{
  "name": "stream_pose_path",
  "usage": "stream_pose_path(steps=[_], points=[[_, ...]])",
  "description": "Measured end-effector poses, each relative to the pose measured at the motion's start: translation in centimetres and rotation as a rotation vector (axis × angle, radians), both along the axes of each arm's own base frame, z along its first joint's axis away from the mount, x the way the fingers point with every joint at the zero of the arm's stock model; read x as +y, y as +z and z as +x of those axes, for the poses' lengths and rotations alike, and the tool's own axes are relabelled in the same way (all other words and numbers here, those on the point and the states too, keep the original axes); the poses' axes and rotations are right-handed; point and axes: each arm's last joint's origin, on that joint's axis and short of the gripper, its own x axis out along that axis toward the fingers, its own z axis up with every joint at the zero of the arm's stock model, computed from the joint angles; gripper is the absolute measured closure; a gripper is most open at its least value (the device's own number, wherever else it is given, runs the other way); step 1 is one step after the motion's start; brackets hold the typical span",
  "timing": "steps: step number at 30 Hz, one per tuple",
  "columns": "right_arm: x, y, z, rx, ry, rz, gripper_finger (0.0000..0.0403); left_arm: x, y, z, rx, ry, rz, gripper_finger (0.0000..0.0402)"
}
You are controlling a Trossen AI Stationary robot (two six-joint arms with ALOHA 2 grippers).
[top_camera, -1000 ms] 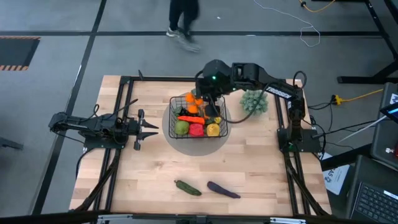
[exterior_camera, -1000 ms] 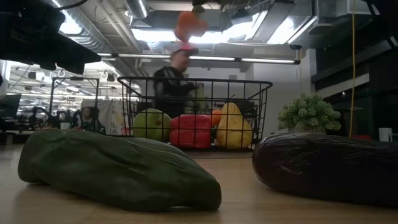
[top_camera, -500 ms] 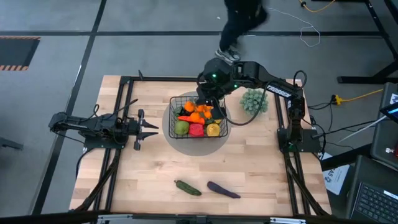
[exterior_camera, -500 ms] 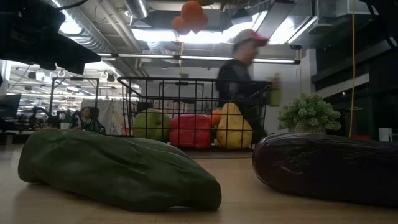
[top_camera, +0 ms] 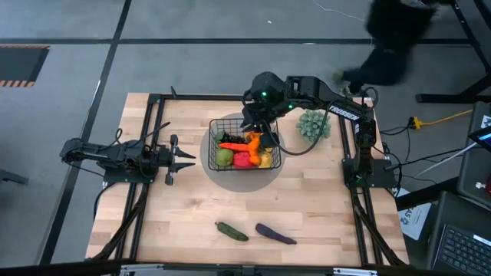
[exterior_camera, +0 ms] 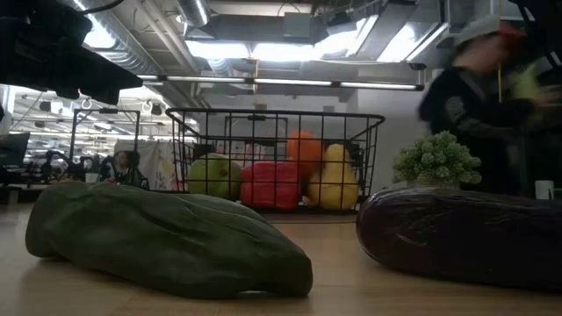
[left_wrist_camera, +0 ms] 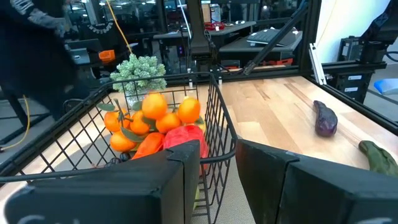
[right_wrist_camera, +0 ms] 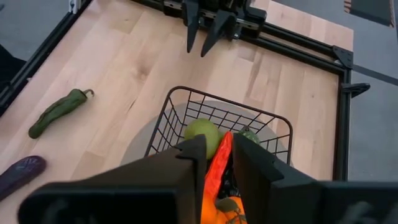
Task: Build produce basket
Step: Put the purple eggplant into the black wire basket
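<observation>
The right gripper (top_camera: pixel 258 123) hangs above the basket (top_camera: pixel 217 126) with fingers slightly parted; the tangerines (left_wrist_camera: pixel 153 115) lie inside on other produce. The left gripper (top_camera: pixel 170 159) waits beside the basket, parted, empty

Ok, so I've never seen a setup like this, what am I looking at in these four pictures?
Two robot arms work at a wooden table. One picture looks straight down, one sits level with the tabletop, and two come from cameras on the arms' wrists. The right gripper hangs over the wire basket, fingers apart, holding nothing. Tangerines and other toy produce lie inside. The left gripper waits beside the basket, open and empty. A green chili pepper and an eggplant lie on the table apart from the basket, and a small plant stands by it.
</observation>
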Motion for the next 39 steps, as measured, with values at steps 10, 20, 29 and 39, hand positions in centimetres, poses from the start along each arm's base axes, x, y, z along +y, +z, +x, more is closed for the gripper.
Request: stream_pose_path(steps=[10, 20, 29, 39], points=[[0.3, -2.2, 0.1, 0.174, -0.227, 0.235, 0.0331, 0.0, 0.0, 0.0, 0.000, 0.000, 0.000, 0.0308], [4.5, -8.2, -1.6, 0.687, -0.272, 0.267, 0.0331, 0.0, 0.0, 0.0, 0.000, 0.000, 0.000, 0.0308], [11.3, -13.6, -2.5, 0.921, -0.129, 0.179, 0.0331, 0.0, 0.0, 0.0, 0.000, 0.000, 0.000, 0.0308], [18.7, -18.3, -3.7, 0.889, 0.329, 0.253, 0.0331, 0.0, 0.0, 0.0, 0.000, 0.000, 0.000, 0.0308]])
